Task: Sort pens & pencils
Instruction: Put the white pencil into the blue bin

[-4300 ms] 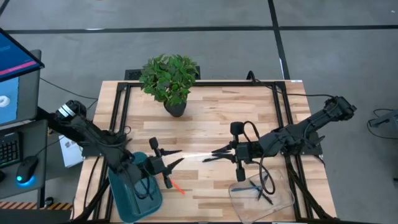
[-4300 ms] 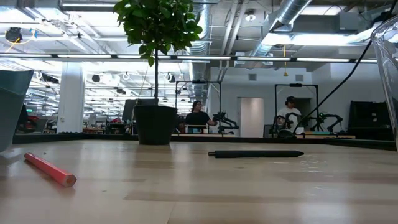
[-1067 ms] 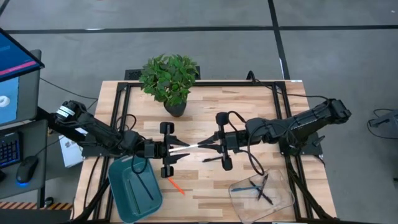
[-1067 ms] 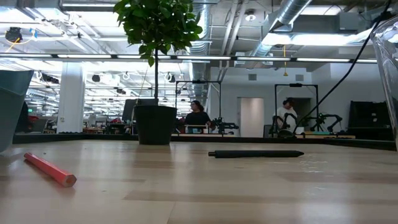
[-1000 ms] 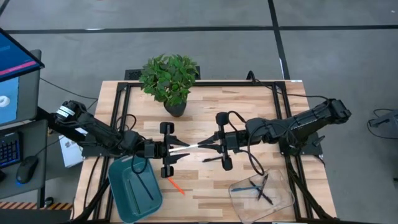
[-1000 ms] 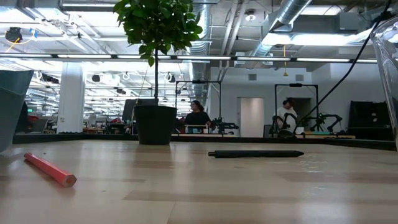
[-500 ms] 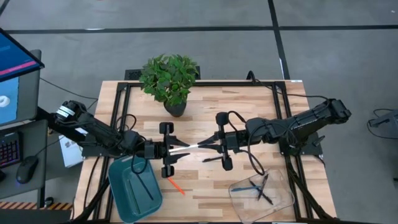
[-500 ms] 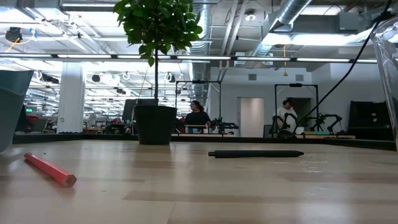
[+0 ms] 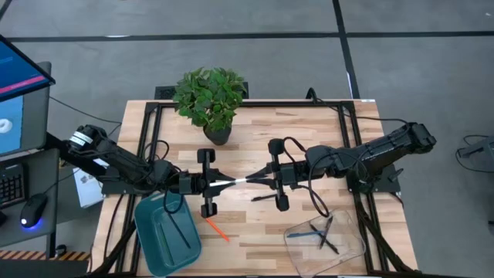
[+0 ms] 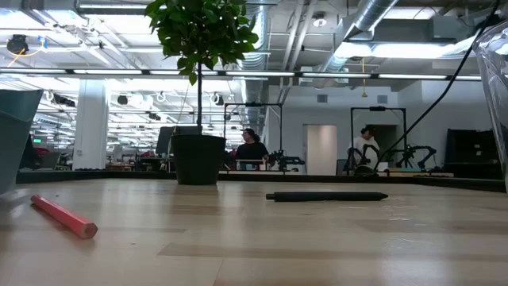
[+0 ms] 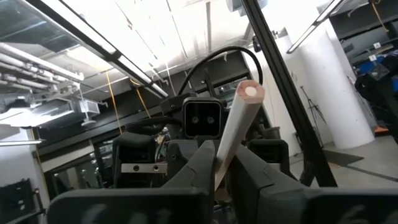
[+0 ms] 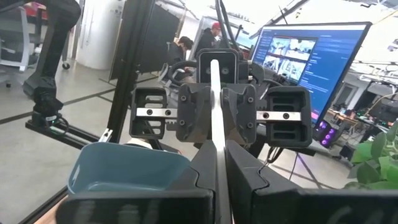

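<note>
Spanning both closed tools [image 9: 219, 184], [image 9: 257, 180]: whitish pencil [image 9: 236, 182].

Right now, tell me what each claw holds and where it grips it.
Both grip the whitish pencil above the table: left claw shut on one end, right claw on the other.

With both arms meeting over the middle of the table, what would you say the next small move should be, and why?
Probably the right tool should open and let go. The whitish pencil spans between the two arms above the table, and the left tool looks closed on its other end, so the handover seems made. Once free, the left arm could carry the pencil to the teal tray beside it.
</note>
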